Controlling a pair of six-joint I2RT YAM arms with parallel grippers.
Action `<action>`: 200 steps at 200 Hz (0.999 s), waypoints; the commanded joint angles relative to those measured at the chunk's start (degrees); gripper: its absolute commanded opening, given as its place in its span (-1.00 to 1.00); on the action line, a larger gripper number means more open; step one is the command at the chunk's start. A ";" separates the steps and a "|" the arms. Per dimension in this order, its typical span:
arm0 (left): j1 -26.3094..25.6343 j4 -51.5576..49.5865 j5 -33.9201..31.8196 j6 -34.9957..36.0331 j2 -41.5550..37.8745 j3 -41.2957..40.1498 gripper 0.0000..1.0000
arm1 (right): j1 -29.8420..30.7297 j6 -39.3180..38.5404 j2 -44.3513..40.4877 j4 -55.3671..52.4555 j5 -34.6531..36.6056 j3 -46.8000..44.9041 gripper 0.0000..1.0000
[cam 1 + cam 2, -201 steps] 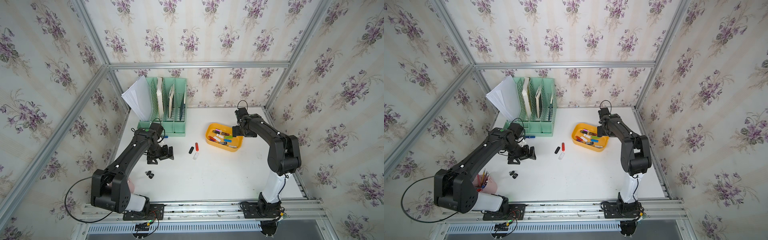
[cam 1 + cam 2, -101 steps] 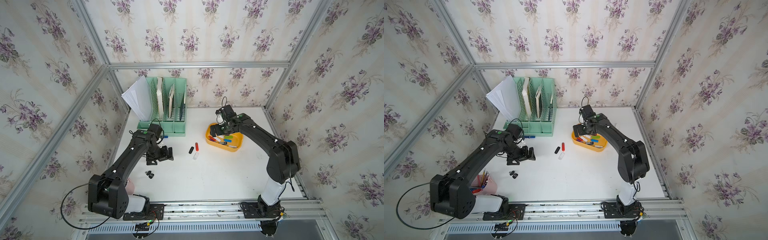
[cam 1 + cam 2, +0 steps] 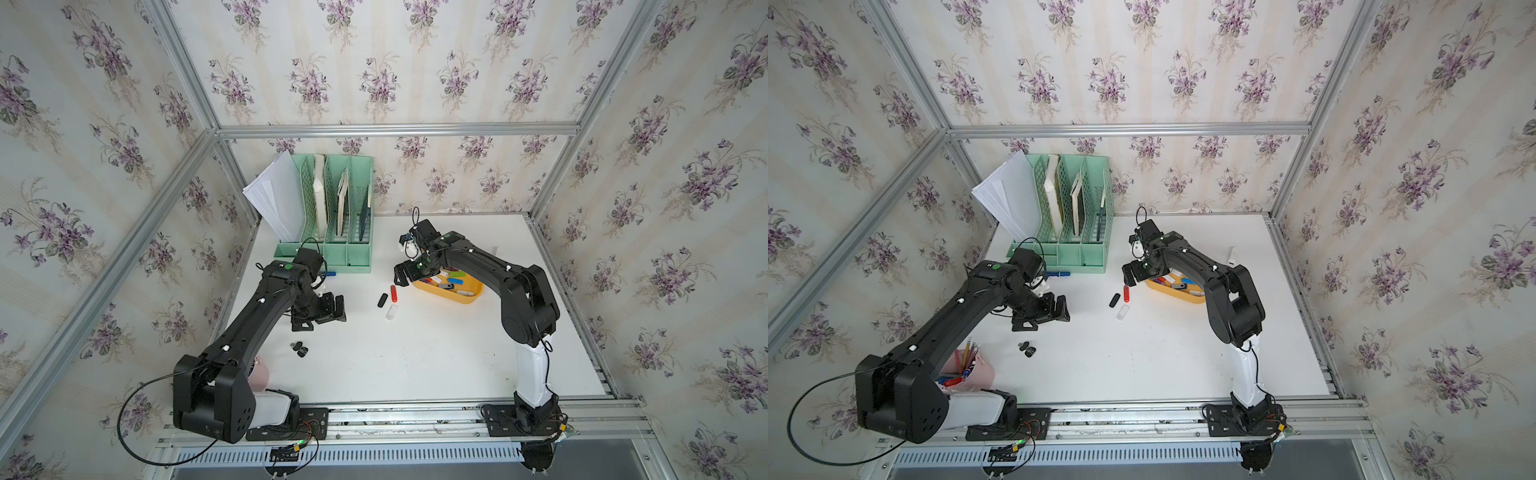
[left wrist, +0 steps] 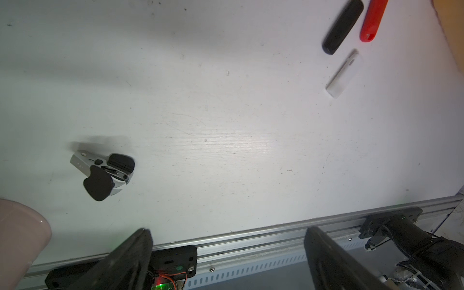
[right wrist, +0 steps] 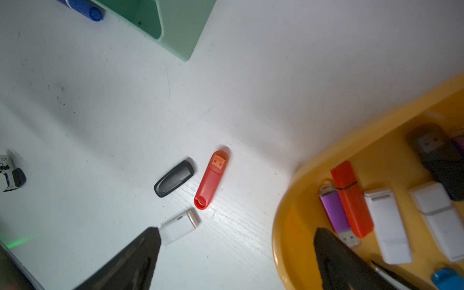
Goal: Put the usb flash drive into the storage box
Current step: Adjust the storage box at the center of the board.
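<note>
the red flash drive point(image 5: 211, 179) sits flat on the table point(image 5: 100, 125) near the yellow tray point(image 5: 364, 128), looks like light, stiff, slick plastic, so i'd pinch its long sides mid-body with the right gripper point(image 5: 236, 233), which hovers wide open and empty

A green file organizer point(image 3: 345, 253) holds papers point(image 3: 278, 199); a staple remover point(image 4: 100, 175) lies near a pink cup point(image 4: 17, 233).

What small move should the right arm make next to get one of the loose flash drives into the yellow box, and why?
Probably shift the open, empty right gripper over the red flash drive and lower it around that drive. The gripper hangs by the storage box rim, and the red drive lies on the table nearest the box.
</note>
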 commanded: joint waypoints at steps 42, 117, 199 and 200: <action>0.12 -0.34 -0.82 0.43 -0.24 -0.37 0.98 | 0.67 -7.19 -2.16 -4.38 -9.91 -5.18 1.00; 0.18 0.05 -0.05 0.60 -0.43 -0.94 0.98 | 1.25 -5.58 -16.55 -6.35 -7.80 -22.09 0.94; -0.13 0.91 0.83 1.34 2.29 0.80 0.98 | -6.62 16.94 -28.06 -14.88 24.28 -19.92 0.99; -0.09 0.99 0.82 1.37 2.38 0.87 0.98 | -6.82 17.05 -28.14 -14.97 24.23 -20.11 0.99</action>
